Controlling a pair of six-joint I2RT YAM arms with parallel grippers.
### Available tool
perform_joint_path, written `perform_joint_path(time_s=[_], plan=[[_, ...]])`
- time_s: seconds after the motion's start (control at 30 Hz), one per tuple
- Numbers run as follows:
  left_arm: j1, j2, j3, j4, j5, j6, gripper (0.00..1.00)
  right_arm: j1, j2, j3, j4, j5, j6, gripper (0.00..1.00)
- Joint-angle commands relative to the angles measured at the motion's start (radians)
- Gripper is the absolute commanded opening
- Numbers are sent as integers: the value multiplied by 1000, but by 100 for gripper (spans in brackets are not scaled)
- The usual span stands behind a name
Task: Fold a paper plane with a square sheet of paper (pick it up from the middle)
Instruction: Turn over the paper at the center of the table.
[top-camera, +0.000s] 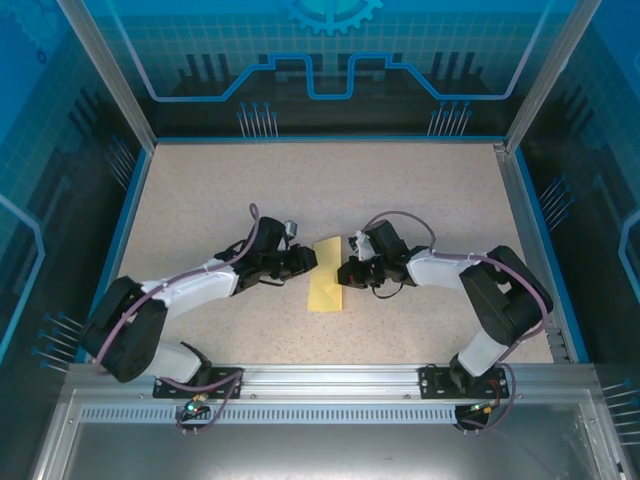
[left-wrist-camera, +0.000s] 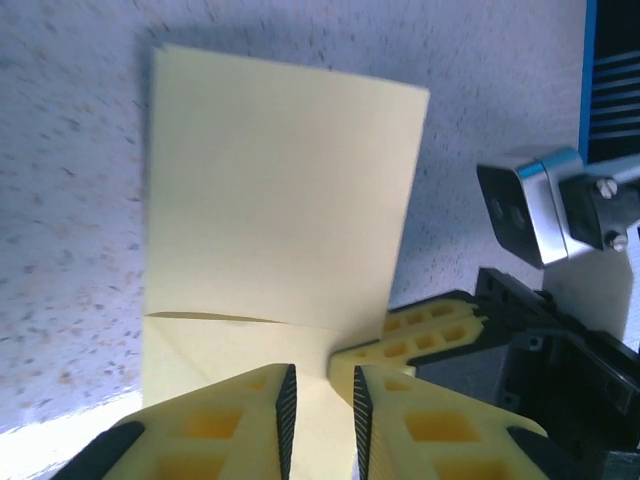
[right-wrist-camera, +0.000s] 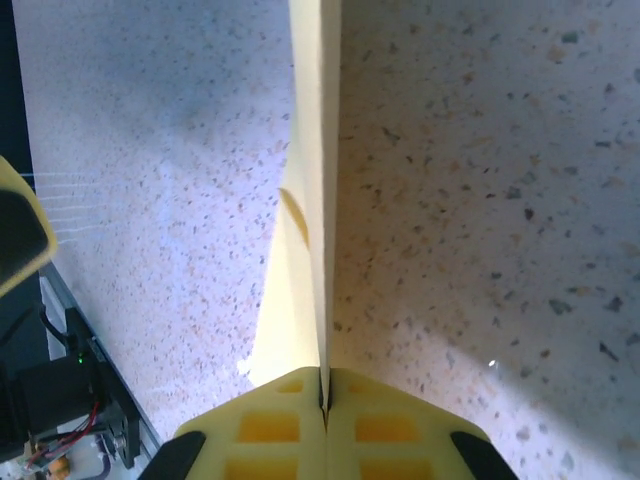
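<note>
Right wrist: right jaws pinched on edge-on square sheet of paper (right-wrist-camera: 312, 150), left jaws slightly apart.

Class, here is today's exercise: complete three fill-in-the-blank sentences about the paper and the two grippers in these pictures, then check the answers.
1. The paper is pale ____.
2. In the top view it sits ____ the left gripper and the right gripper.
3. The gripper shut on the paper's edge is the ____ one.
Missing words: yellow; between; right.
</note>
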Motion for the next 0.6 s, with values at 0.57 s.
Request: perform_joint_path(time_s=[0.57], plan=[[45, -427, -124, -377, -524, -79, 48, 214, -10, 660, -1311, 1005, -34, 2]])
